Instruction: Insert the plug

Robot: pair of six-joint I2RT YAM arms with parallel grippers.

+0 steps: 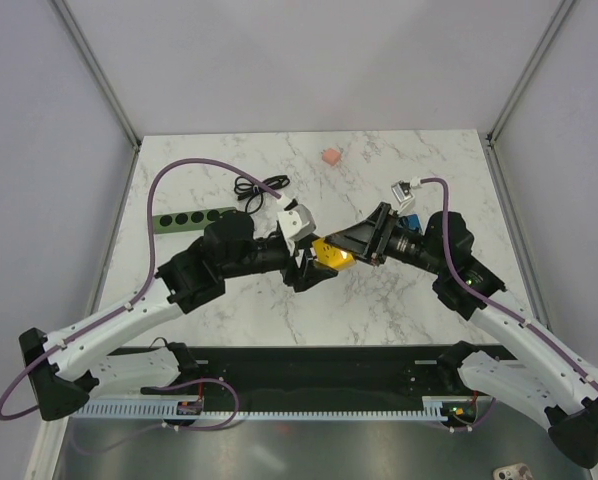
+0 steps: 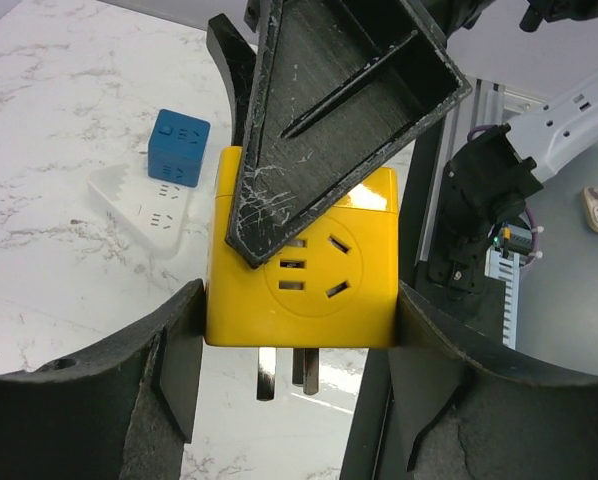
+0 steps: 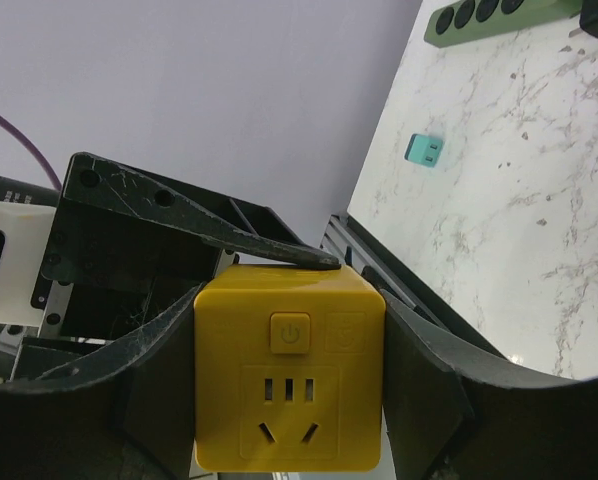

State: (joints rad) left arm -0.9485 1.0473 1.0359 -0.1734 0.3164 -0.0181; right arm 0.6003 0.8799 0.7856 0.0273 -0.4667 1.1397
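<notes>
Top view: the left claw and the right claw meet at mid-table, both clamped on 1 yellow cube. The green power strip lies on the left half of the table, its long axis running left-right, just beside the left arm. I cannot pick out the teal plug here; the left arm may be covering it. A blue cube sits by the right wrist.

Left wrist view: the left claw presses the yellow cube from both sides, with 1 finger of the right claw crossing the cube's upper edge. 3 metal prongs stick out of the cube's lower face. No teal plug shows here, only the blue cube and a white socket block on the marble.

Right wrist view: the right claw also clenches the yellow cube, so neither claw is free. The teal plug lies loose on the marble, well apart from the claw, ahead of it and up to the right in this view, between the claw and the green power strip but touching neither. Its slotted face is turned towards this camera.

Judging by the strip's side, the left arm seems nearer the plug, and 1 claw must let go of the cube to reach it.
</notes>
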